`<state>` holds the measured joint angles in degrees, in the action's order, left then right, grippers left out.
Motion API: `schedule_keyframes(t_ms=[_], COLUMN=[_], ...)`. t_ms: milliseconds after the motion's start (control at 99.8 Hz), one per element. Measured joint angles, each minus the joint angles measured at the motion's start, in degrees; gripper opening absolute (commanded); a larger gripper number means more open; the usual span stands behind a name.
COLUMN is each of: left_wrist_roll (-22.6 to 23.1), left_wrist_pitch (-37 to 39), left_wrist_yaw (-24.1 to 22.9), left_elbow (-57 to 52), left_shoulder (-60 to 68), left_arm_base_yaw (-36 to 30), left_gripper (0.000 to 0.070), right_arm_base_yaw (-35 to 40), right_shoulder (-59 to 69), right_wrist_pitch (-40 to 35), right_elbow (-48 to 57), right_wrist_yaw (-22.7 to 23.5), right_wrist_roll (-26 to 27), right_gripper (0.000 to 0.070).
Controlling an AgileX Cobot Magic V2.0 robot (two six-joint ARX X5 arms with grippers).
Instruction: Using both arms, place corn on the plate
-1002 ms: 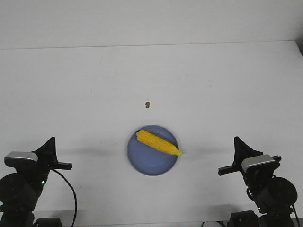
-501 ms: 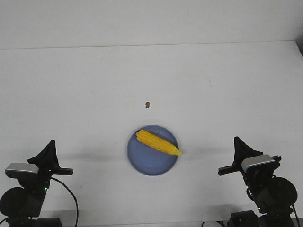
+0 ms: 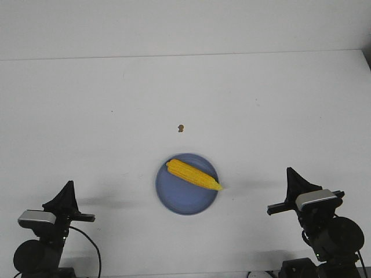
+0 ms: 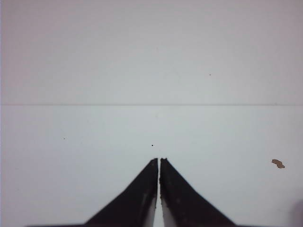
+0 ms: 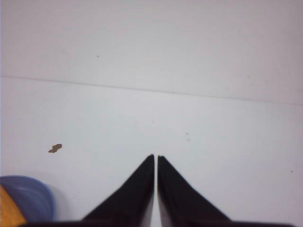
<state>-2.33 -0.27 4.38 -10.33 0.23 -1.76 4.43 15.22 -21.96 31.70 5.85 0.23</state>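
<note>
Front view shows the corn [image 3: 193,175] lying across the plate [image 3: 179,200], so the job looks finished, with left hand [image 3: 68,196] and right hand [image 3: 291,177] both clenched, empty, well apart.

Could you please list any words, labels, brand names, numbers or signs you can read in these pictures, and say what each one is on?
None: no readable text appears in any view.
The plate and corn are plain.
The table bears only a small brown speck, not writing.
The left hand and right hand carry no visible markings.
</note>
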Motion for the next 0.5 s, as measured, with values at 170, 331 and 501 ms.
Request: schedule_keyframes(t_ms=[170,331,501], left_wrist_roll=[0.0,-0.1,-0.1], left_wrist_pitch=[1.4,6.7,7.9], left_wrist_yaw=[0.0,0.0,0.0], left_elbow=[1.6,4.0,5.5], left_shoulder=[0.1,0.1,0.1], left_arm_base_yaw=[0.0,0.0,0.0], left_gripper=[0.0007,0.0007,0.0007], right_arm_base_yaw=[0.0,0.0,0.0], right_shoulder=[0.0,0.0,0.0], right_wrist_pitch=[0.0,0.0,0.0], right_elbow=[0.0,0.0,0.0], right_wrist_yaw=[0.0,0.0,0.0], right_wrist_roll=[0.0,0.0,0.0], right_gripper=[0.0015,0.0015,0.0015])
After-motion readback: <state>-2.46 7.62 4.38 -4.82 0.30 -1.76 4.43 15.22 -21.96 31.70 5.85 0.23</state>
